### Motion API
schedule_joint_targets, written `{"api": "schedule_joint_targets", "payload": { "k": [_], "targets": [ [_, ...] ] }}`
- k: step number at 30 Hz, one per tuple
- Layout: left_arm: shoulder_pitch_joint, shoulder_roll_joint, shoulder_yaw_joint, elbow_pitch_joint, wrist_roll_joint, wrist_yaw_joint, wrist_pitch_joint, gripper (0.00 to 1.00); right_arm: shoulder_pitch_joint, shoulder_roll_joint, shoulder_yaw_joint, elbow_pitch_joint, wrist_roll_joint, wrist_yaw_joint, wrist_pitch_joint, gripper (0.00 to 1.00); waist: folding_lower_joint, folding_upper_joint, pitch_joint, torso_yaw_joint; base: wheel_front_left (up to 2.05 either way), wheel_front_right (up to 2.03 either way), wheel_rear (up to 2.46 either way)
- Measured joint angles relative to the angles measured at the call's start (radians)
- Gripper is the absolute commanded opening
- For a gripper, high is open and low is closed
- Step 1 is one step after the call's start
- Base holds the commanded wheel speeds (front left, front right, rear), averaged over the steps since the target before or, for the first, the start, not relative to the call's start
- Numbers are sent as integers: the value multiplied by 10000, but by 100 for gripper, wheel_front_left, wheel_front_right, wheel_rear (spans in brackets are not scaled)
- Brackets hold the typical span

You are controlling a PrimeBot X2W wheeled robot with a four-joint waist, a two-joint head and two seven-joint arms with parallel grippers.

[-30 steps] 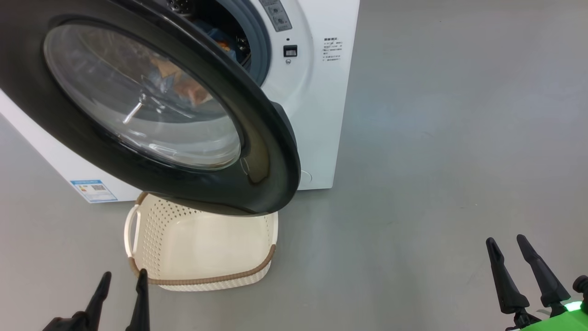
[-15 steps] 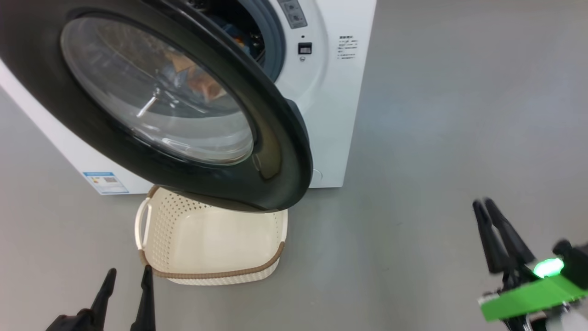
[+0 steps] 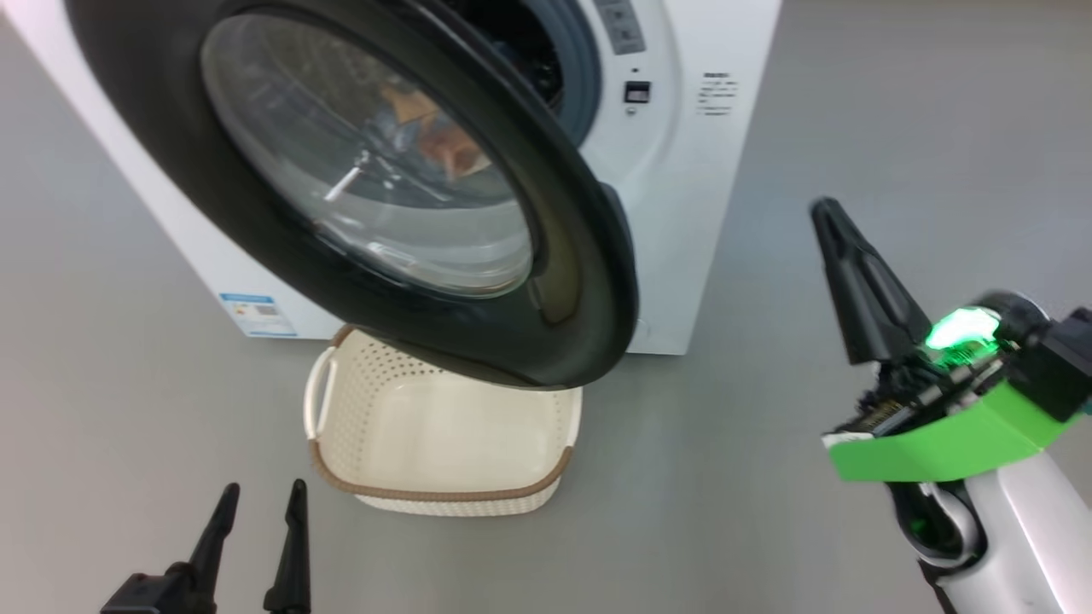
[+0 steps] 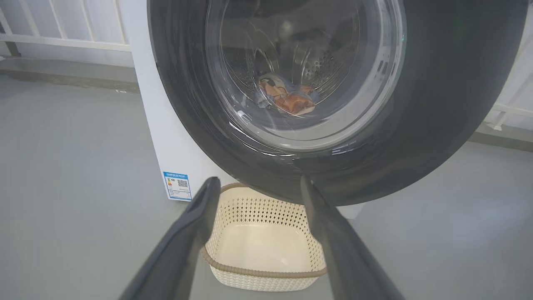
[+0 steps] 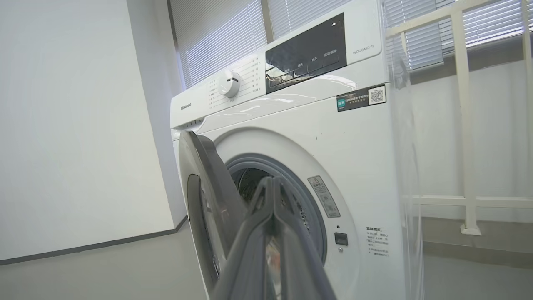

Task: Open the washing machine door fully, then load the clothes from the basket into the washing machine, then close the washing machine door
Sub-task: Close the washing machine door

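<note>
Head view looks down on the washing machine (image 3: 682, 213) with the washing machine door (image 3: 367, 188) swung out from the front. The door's upper rim is cut off by the frame. Its lower black rim hides the far edge of the basket (image 3: 444, 495), which sits on the grey floor (image 3: 853, 128) just before the machine, its pale bottom showing. Through the domed glass the clothes (image 3: 426, 136) appear as a warped orange and blue blur inside the drum; how many pieces lie there cannot be told. The left gripper (image 3: 264, 488) is low at the near left of the basket, its fingers spread and holding nothing. The right gripper (image 3: 826, 209) is raised to the right of the door and apart from it, its two fingers pressed together into one dark point with nothing between them. Left wrist view shows the clothes (image 4: 287, 98) more clearly behind the glass, though reflections smear them, and a blue label (image 4: 178, 185) on the machine's front is in full view just left of one finger. Right wrist view sees the door (image 5: 208, 187) nearly edge-on, and the closed fingers cover much of the drum opening.
</note>
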Motion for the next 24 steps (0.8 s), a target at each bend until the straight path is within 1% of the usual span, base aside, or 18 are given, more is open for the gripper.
{"api": "schedule_joint_targets", "payload": {
  "k": [4,9,15,16,20,24],
  "targets": [
    [-20,-38,-222,-58,2,0,0,100,-402,69,587,-284,8,0,0,0,0,0,27,325,0,0,0],
    [-174,-100,-531,-90,2,0,-2,100,-639,73,1193,-157,194,0,-2,0,0,0,159,729,0,0,0],
    [-453,-222,-928,-77,105,0,0,100,-652,-75,1935,575,282,0,0,0,0,0,429,1211,0,0,0],
    [-453,-222,-928,-77,105,0,0,100,-652,-75,1935,575,282,0,0,0,0,0,429,1211,0,0,0],
    [-624,-274,-1129,-56,176,0,-2,100,-780,-222,2305,1352,372,0,0,0,0,0,656,1565,0,0,0],
    [-625,-282,-1137,-52,176,0,-2,100,-791,-247,2518,1852,387,0,0,0,0,0,812,1756,0,0,0]
  ]
}}
